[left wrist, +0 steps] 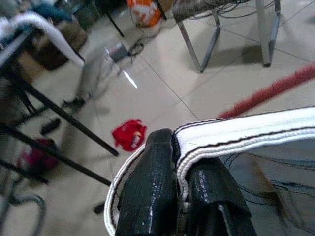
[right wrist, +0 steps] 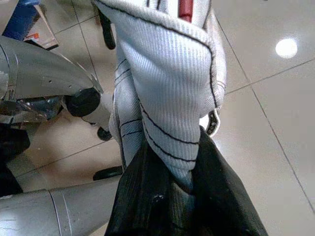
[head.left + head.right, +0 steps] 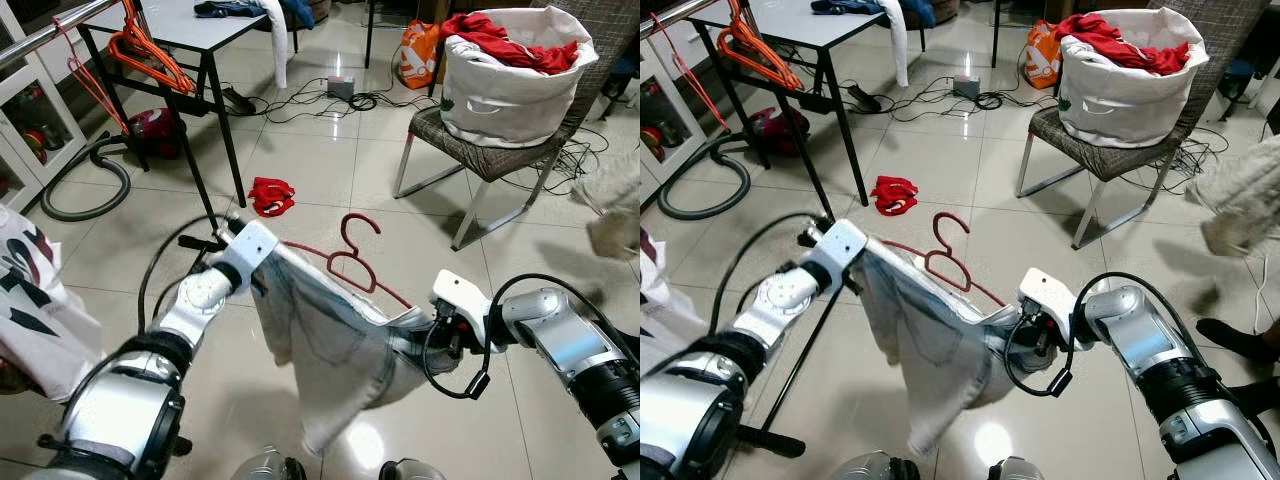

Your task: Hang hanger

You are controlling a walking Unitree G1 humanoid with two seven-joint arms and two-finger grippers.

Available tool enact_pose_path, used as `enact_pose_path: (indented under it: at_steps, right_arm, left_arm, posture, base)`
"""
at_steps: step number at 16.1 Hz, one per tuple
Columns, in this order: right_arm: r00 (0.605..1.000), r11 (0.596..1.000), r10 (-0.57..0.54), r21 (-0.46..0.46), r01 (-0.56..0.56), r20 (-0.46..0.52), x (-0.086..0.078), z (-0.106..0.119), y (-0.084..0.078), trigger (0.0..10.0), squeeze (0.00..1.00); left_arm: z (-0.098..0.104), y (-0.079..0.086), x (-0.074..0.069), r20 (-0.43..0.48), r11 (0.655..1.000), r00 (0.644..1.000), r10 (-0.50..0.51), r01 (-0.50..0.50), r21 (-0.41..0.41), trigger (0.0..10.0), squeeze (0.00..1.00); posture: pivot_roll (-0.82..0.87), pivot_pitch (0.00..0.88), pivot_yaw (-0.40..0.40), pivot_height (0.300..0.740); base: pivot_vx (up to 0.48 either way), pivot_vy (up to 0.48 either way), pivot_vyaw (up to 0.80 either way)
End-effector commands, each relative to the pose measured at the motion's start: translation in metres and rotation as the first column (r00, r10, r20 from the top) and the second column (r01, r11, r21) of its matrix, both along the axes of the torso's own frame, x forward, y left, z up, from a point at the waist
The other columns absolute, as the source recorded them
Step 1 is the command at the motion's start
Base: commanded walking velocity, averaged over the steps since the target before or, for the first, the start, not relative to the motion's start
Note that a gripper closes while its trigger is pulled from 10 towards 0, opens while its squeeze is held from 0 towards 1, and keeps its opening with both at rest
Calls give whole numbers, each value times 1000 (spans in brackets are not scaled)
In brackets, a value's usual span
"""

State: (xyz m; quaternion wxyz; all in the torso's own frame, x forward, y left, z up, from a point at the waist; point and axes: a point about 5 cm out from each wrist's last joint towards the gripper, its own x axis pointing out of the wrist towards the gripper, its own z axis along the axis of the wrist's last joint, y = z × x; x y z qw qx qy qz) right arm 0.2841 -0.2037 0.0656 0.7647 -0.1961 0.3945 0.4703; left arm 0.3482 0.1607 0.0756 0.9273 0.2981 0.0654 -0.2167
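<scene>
left wrist view: left pincer [image 1: 184, 191] pinches the garment [image 3: 330, 350]; right pincer [image 2: 177, 196] grips it too.

I'm in a home's laundry corner: tiled floor [image 3: 330, 190], a vacuum cleaner [image 3: 150, 130], and a clothes basket [image 3: 505, 90] on a chair [image 3: 480, 160].

Garment [image 3: 330, 350] on red hanger [image 3: 355, 262]
</scene>
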Motion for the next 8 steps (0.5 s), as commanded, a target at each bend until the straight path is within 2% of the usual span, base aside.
enact_pose_path:
  at_steps: [1,2,4,6,7,8]
  right_arm:
    - [997,995,-34,-100,27,-66,-12,-11,-23,10000,0]
    - [997,995,-32,-97,25,-70,-14,-12,-22,10000,0]
    - [997,996,-33,-89,27,-69,-13,-13,-20,10000,0]
    - [997,996,-73,-54,72,-7,-2,-9,-12,10000,0]
    - [994,995,-92,-36,94,60,6,-6,-6,10000,0]
    - [984,991,-127,-22,131,125,14,-3,-2,10000,0]
  left_arm:
    - [33,18,16,148,997,986,75,-77,8,0,0]
    - [41,17,19,186,998,981,55,-61,26,0,0]
    - [45,11,20,199,999,980,29,-32,13,0,0]
    - [44,-7,18,174,996,984,-49,61,-67,0,0]
    - [37,-17,15,119,985,989,-82,99,-142,0,0]
    - [30,-24,11,86,975,990,-112,126,-181,0,0]
  posture:
    - [-175,0,66,740]
    - [-175,0,67,740]
    - [-174,0,69,740]
    - [-171,0,70,740]
    - [-170,0,71,740]
    - [-170,0,72,740]
  base:
    - [0,0,0]
    - [0,0,0]
    - [0,0,0]
    - [0,0,0]
    - [0,0,0]
    - [0,0,0]
